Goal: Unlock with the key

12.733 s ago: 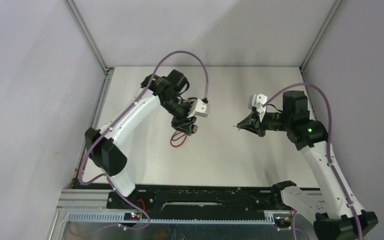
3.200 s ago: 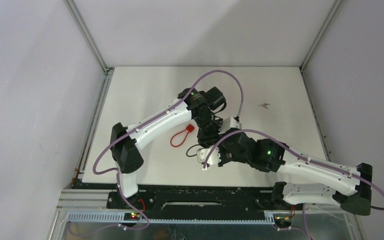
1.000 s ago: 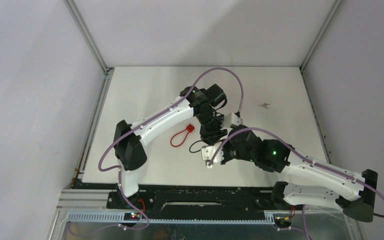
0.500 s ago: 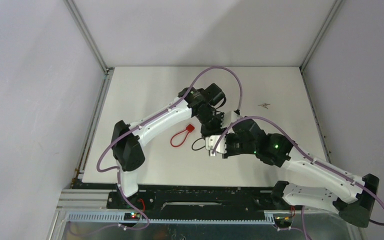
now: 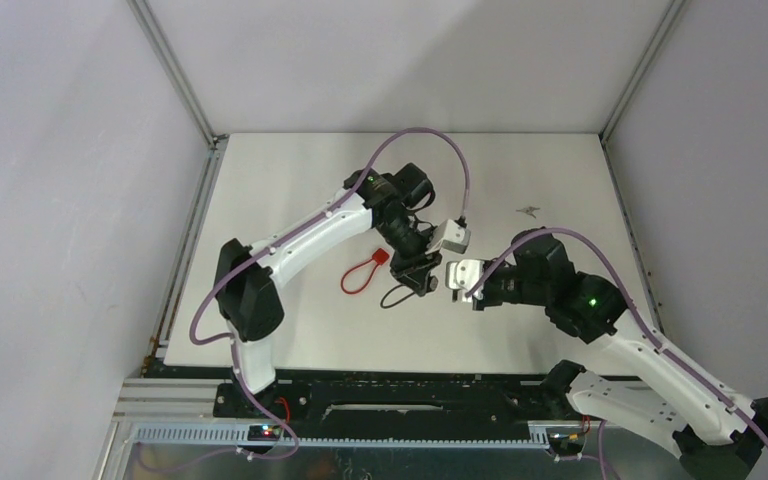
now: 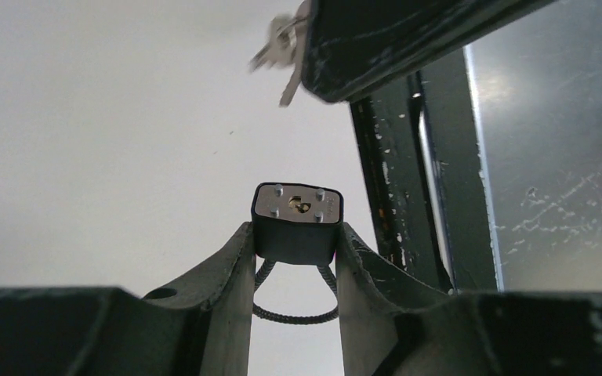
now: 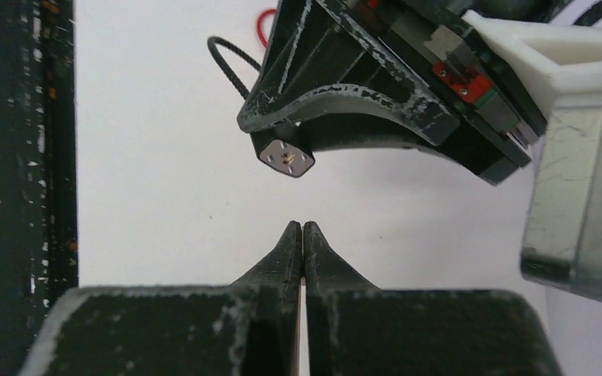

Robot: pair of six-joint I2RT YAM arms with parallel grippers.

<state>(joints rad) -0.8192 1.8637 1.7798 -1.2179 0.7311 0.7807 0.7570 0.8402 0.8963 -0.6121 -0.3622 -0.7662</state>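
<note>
black square-bodied padlock with silver keyhole face (image 6: 296,222) pinched by left gripper (image 6: 294,251) above white table (image 5: 290,190) | right gripper (image 7: 302,229) pressed together, silver keys (image 6: 281,48) seen at its tip, near lock | red cable loop (image 5: 360,271) lying on table

Seen from above, the white-and-black left arm (image 5: 305,235) reaches over the pale grey tabletop (image 5: 290,180) and bends down near the middle, its left gripper (image 5: 418,278) pointing toward the near edge. A thin black cable loop (image 5: 394,298) sticks out from under it above the table; what the jaws clasp is too dark to make out, perhaps a small lock body. Just to the left lies a red cable-loop padlock (image 5: 359,271), apart from the gripper. The right arm (image 5: 640,350) comes in from the right, its right gripper (image 5: 460,283) just beside the left one, tip hidden under its white camera housing. A small dark mark (image 5: 530,211) sits toward the far right of the table.
</note>
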